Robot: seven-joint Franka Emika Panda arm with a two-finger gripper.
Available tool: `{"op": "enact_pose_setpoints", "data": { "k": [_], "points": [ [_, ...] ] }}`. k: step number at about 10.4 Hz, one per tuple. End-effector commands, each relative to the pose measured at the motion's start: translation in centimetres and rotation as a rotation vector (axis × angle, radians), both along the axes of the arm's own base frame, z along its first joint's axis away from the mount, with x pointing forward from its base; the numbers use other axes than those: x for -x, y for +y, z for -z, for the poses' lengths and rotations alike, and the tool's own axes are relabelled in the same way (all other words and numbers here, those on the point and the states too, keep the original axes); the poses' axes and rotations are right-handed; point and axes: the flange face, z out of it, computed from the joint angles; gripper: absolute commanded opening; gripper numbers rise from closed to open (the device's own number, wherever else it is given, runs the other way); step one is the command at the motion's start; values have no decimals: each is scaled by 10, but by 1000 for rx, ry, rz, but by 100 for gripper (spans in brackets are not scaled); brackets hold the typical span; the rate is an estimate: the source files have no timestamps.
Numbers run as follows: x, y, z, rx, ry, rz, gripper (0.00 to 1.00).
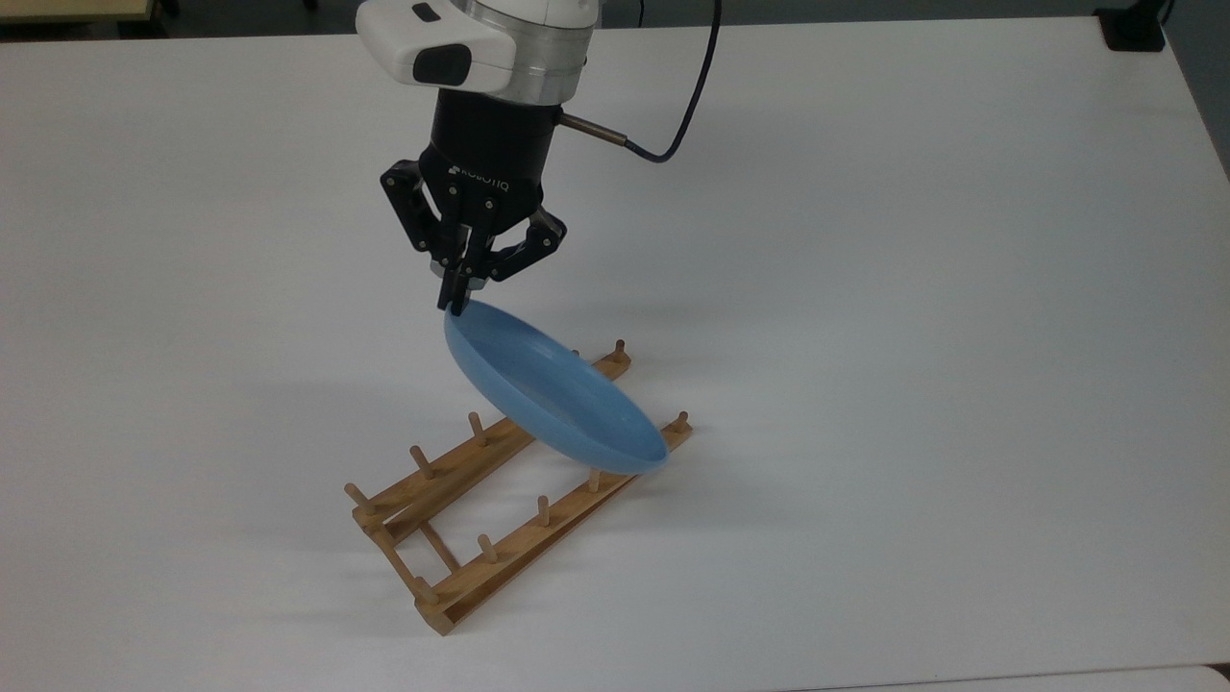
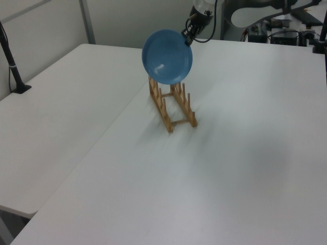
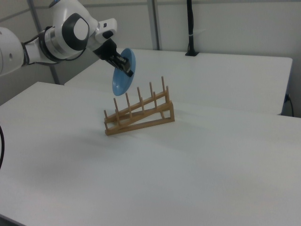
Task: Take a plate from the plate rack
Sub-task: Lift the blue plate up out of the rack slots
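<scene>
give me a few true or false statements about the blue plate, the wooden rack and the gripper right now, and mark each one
1. The black two-finger gripper is shut on the rim of the round light-blue plate. True.
2. The plate lies flat on the white table. False: it hangs tilted in the air, held by its upper edge.
3. In the right view, the plate is lifted clear above the pegs of the light-brown wooden plate rack. True.
4. A second plate stands in the rack. False: the rack's slots hold no plate.
5. The rack has two long rails with upright pegs, joined by thin crossbars. True.
</scene>
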Motion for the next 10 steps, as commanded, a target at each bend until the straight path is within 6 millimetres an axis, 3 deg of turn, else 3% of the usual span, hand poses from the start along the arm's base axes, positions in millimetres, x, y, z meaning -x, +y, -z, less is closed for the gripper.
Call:
{"op": "enact_pose_setpoints", "data": {
  "k": [1,7,10],
  "points": [
    [20,7,3,-94,165,-60,0],
    [56,26,36,-110,547,-358,0],
    [70,43,76,-75,709,-547,0]
  ]
}}
